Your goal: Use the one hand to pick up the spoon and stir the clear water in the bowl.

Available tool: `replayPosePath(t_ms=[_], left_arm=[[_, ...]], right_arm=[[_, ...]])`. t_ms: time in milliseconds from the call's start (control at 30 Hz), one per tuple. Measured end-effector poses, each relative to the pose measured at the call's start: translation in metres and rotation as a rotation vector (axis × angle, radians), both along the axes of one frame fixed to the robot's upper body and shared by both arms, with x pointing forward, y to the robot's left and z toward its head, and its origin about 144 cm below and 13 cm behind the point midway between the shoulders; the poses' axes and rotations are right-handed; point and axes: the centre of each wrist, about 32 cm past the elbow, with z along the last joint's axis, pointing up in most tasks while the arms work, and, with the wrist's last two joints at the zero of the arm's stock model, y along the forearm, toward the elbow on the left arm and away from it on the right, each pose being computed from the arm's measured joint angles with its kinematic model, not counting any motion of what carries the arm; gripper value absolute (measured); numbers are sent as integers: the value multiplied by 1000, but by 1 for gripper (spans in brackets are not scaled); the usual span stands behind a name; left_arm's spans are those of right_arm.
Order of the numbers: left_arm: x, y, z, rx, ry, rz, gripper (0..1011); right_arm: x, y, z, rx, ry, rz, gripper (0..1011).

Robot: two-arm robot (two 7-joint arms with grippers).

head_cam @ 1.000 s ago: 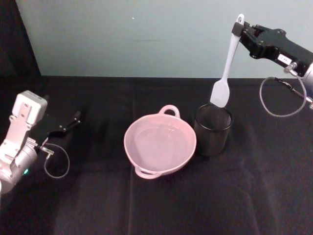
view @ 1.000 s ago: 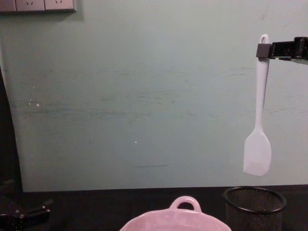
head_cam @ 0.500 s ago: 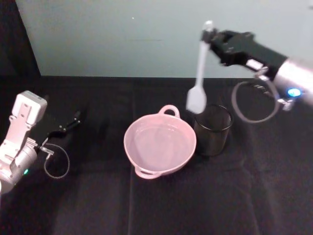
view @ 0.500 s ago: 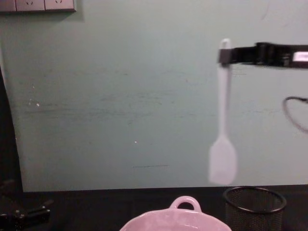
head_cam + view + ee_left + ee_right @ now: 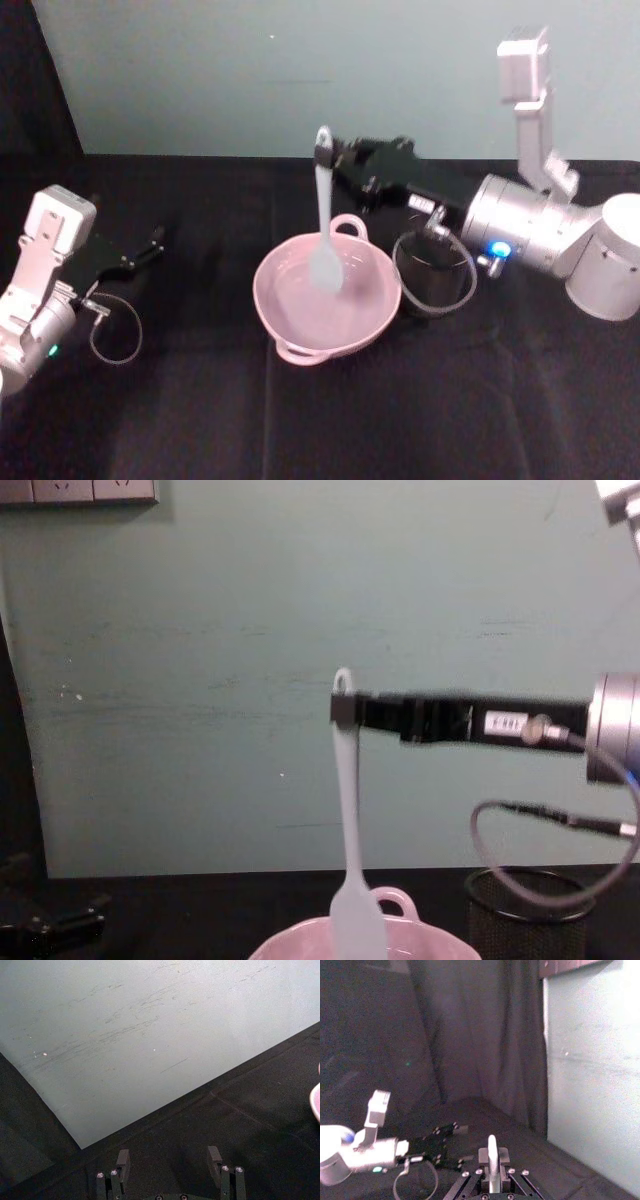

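Your right claw [image 5: 338, 158] pinches the spoon [image 5: 323, 225] by its handle tip, blade hanging straight below over the bowl [image 5: 290, 312]. Stir hard and it may swivel or slip. Your left claw [image 5: 150, 243] sits parked, wide, far aside.

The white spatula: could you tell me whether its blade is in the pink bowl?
In: the right gripper holds the spatula upright, blade inside the rim of the pink bowl; water contact cannot tell.
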Motion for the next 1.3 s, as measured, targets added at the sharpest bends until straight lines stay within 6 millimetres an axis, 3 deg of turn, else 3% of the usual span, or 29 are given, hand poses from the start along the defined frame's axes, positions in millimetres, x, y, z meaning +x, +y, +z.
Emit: replayPosePath(t_ms=[367, 600, 867, 1100, 1300], left_arm=[[0, 0, 0, 0, 0, 0, 1011], [0, 0, 0, 0, 0, 0, 1011], [0, 0, 0, 0, 0, 0, 1011], [0, 0, 0, 0, 0, 0, 1011], [0, 0, 0, 0, 0, 0, 1011]], right_arm=[[-6, 8, -30, 11, 41, 34, 122], [9, 16, -39, 22, 58, 48, 122], [39, 22, -47, 34, 69, 37, 122], [55, 11, -48, 35, 55, -17, 122], [51, -7, -47, 37, 45, -72, 122]])
